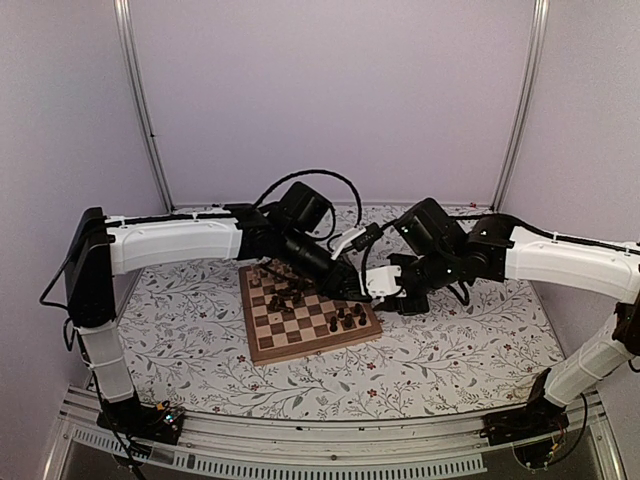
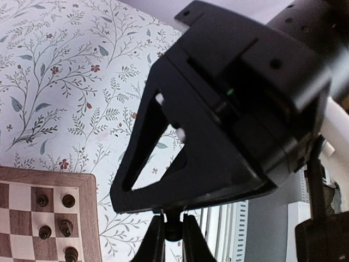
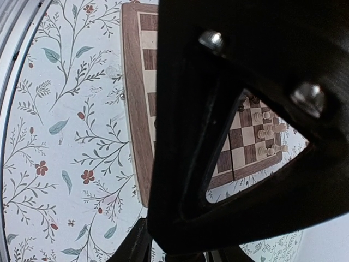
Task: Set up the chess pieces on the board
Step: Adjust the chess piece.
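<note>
The board (image 1: 262, 350) lies mid-table with dark pieces (image 1: 345, 318) near its right edge and others (image 1: 285, 297) further in. My left gripper (image 1: 352, 287) reaches over the board's right edge and is shut on a small dark chess piece (image 2: 173, 226) between its fingertips. My right gripper (image 1: 385, 285) meets it tip to tip; its black body (image 2: 218, 125) fills the left wrist view just above the held piece. In the right wrist view the left gripper (image 3: 218, 109) blocks most of the frame, and my right fingers (image 3: 136, 245) stand apart at the bottom edge. Pale pieces (image 3: 264, 131) stand on the board (image 3: 133, 109).
A floral table cover (image 1: 450, 350) surrounds the board. Dark pieces (image 2: 65, 226) stand in rows by the board's rim (image 2: 90, 218). A metal rail (image 1: 330, 440) runs along the near table edge. Both arms crowd the space above the board's right side.
</note>
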{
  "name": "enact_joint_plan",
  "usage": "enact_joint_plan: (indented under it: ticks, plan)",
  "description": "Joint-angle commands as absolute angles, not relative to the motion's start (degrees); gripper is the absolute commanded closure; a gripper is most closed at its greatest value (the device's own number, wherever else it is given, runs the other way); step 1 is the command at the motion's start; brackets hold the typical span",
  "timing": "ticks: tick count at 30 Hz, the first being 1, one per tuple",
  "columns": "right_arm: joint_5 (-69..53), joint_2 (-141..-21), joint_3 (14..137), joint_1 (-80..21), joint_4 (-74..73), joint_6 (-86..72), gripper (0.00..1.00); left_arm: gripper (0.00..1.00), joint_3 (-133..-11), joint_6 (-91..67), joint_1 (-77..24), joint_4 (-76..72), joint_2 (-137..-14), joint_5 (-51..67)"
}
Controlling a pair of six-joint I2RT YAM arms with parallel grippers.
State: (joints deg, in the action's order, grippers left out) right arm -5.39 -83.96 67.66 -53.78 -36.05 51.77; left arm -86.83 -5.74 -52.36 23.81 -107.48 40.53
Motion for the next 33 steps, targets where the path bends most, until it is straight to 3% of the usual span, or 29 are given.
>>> enact_joint_plan:
  ticks: [1, 6, 11, 16, 24, 28, 33]
  plan:
    - [-1.7, -83.1, 67.4, -55.3, -34.2, 52.3, 0.67, 0.94, -87.0, -6.1, -51.5, 23.5, -109.2, 41.7]
    - [-0.3, -83.1, 67.2, -56.2, -33.3, 52.6, 0.69, 0.94, -87.4, -6.4, -51.4, 23.9, -109.8, 41.7]
    - [2.2, -83.4, 67.2, -56.5, -33.2, 52.5, 0.87, 0.93, -87.6, -6.6, -51.3, 23.9, -110.0, 41.5]
    - [0.8, -82.7, 65.4, -55.8, -31.2, 51.2, 0.95, 0.79, -87.0, -6.2, -50.7, 23.8, -107.4, 37.8]
    - [-25.3, -77.8, 64.7, -45.0, -29.4, 42.5, 0.95, 0.63, -75.7, -8.1, -51.5, 9.2, -95.2, 28.3]
    - [-39.9, -76.9, 62.5, -40.0, -27.3, 37.9, 0.95, 0.61, -65.1, -6.9, -55.3, -8.9, -89.2, 23.8]
    - [-50.5, -77.9, 61.2, -37.1, -26.4, 34.9, 0.95, 0.60, -62.3, -0.2, -58.5, -15.3, -88.6, 20.9]
